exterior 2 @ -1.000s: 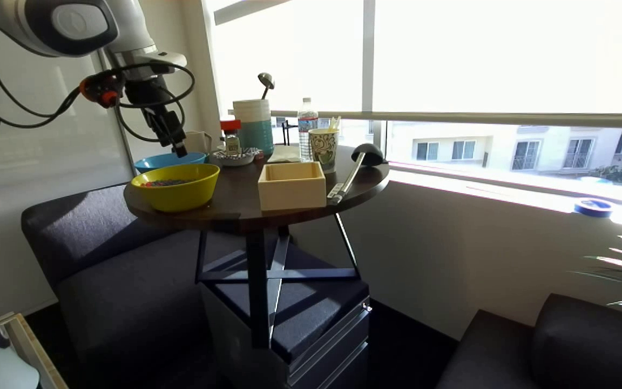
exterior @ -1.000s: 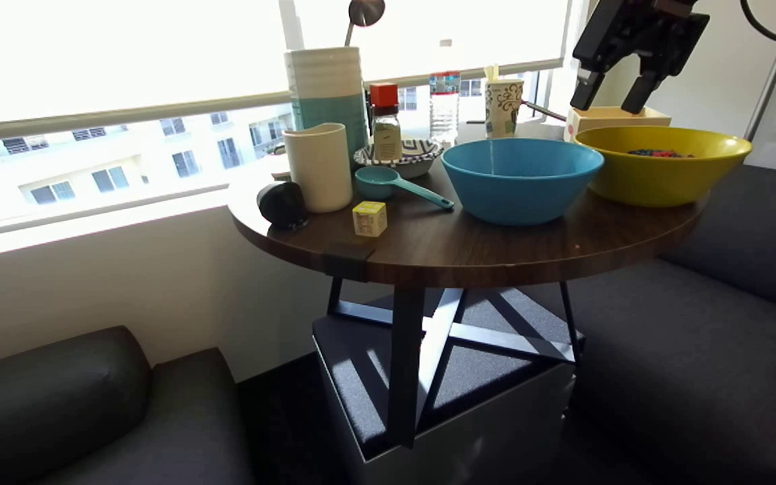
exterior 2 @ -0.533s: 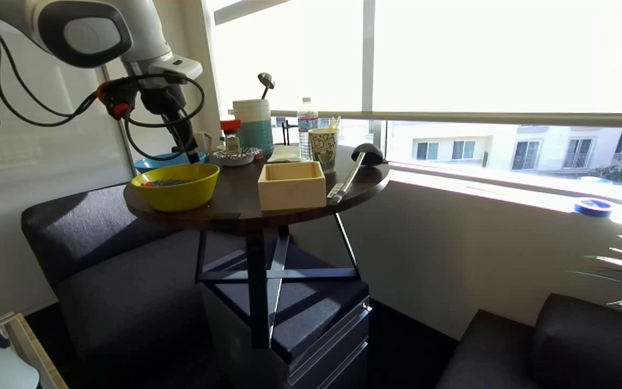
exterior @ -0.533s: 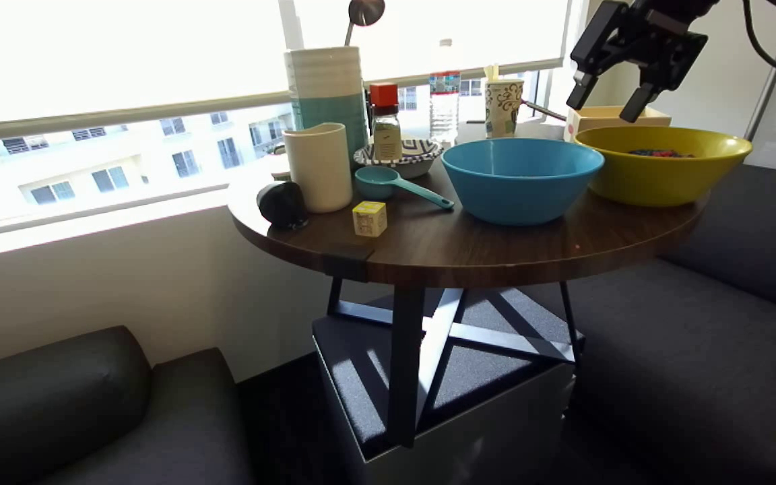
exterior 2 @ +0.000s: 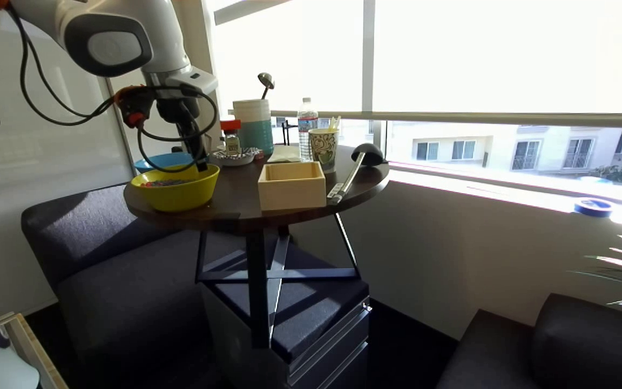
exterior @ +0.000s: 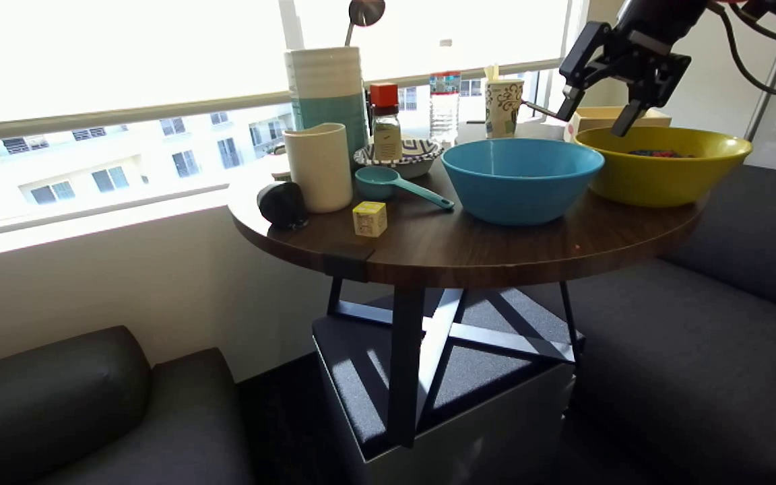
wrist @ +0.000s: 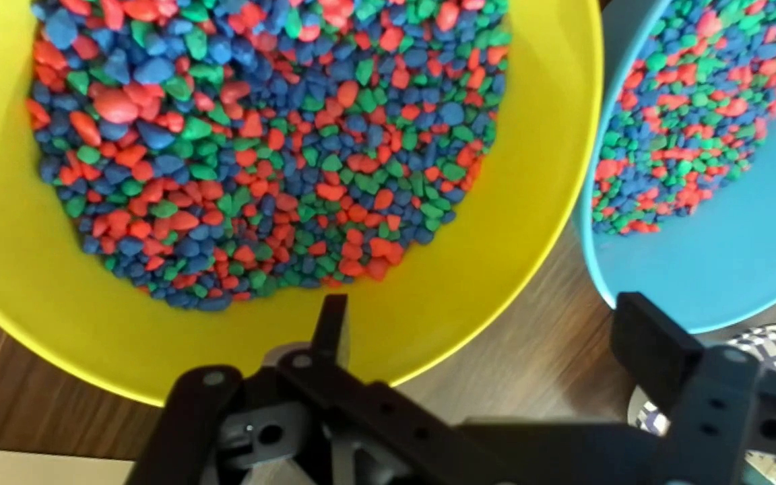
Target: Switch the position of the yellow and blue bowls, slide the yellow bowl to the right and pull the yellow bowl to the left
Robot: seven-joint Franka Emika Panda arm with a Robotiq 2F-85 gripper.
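- Gripper (wrist: 486, 315), black and two-fingered, was released, its fingers parted widely.
- Wide, round, smooth yellow bowl (exterior: 661, 187) held small red, green and blue pieces (wrist: 294, 168); in the wrist view, one finger overlapped its inner wall, contact being indeterminable.
- Wide, round, smooth blue bowl (exterior: 521, 197) stood just beside it, containing similar pieces (wrist: 698, 114).
- Both bowls rested upright on a round, dark-brown, wood-grained surface (exterior: 435, 246).
- Square-sided, pale wooden box (exterior 2: 292, 193) stood near the yellow bowl.
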